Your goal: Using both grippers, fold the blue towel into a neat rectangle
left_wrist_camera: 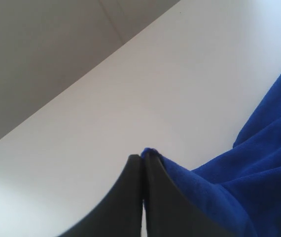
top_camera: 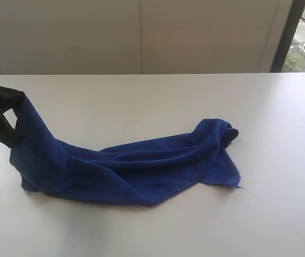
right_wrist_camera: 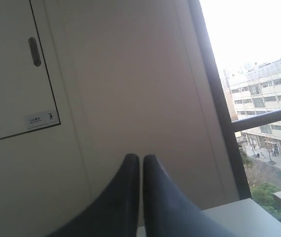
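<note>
Royal-blue microfibre towel (top_camera: 131, 168), crumpled, unfolded: one corner pinched in closed black left pincer gripper (left_wrist_camera: 142, 162); black right pincer gripper (right_wrist_camera: 141, 159) closed empty, aloft; folding apparently all to do.

Bare table (top_camera: 158, 96) behind the blue towel (top_camera: 142, 168) right up to the back wall (top_camera: 88, 32), so there's a wide clear pass there. Front strip also bare, and the right side is bare out to the table edge. Towel lies across the middle as a low rumpled band, humped at its right end. At the left it rises steeply where the left gripper (left_wrist_camera: 141, 157) pinches a corner off the surface, jaws together. That arm plus the lifted cloth block the left edge. A loose thread (top_camera: 246, 189) trails off the towel's right corner. The right gripper (right_wrist_camera: 140, 158) has its jaws closed on nothing and sits up clear of the tabletop, facing the wall and the dark window frame (top_camera: 287, 32) at back right.
</note>
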Available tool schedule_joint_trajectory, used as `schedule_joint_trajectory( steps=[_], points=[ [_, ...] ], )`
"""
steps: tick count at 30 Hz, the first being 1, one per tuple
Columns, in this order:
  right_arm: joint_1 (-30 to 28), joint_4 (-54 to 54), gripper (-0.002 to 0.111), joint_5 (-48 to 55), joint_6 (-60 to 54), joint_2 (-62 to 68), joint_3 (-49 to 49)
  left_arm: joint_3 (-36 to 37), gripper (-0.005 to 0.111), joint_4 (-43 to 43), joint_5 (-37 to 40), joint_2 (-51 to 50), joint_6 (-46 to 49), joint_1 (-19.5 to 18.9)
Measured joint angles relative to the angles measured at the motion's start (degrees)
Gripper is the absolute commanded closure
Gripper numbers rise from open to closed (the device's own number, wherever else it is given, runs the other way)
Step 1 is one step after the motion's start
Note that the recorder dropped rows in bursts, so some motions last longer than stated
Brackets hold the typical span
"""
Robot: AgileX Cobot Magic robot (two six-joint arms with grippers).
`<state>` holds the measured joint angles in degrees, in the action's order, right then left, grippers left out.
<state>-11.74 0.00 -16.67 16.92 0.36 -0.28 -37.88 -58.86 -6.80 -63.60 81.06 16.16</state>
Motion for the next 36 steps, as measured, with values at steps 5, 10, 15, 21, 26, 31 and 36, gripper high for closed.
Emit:
schedule_joint_trajectory(
  steps=[5,10,15,21,26,31,36],
  points=[
    [0.0,0.0,0.108,4.8,0.0,6.8,-3.5,0.0,0.107,0.0,0.0,0.0,0.0,0.0],
    [0.0,0.0,0.108,8.4,0.0,18.7,-10.3,0.0,0.107,0.0,0.0,0.0,0.0,0.0],
    [0.0,0.0,0.108,13.9,0.0,34.1,-18.8,0.0,0.107,0.0,0.0,0.0,0.0,0.0],
    [1.6,0.0,0.108,24.6,-0.3,59.4,-33.1,0.0,0.107,0.0,0.0,0.0,0.0,0.0],
    [5.5,4.3,0.108,34.4,-5.4,76.1,-45.1,0.0,0.107,0.0,0.0,0.0,0.0,0.0],
    [5.3,31.6,0.108,47.5,-34.3,91.2,-55.9,0.0,0.107,0.0,0.0,0.0,0.0,0.0],
    [4.7,35.9,0.089,46.7,-41.2,99.7,-62.6,0.0,0.107,0.0,0.0,0.0,0.0,0.0]
  ],
)
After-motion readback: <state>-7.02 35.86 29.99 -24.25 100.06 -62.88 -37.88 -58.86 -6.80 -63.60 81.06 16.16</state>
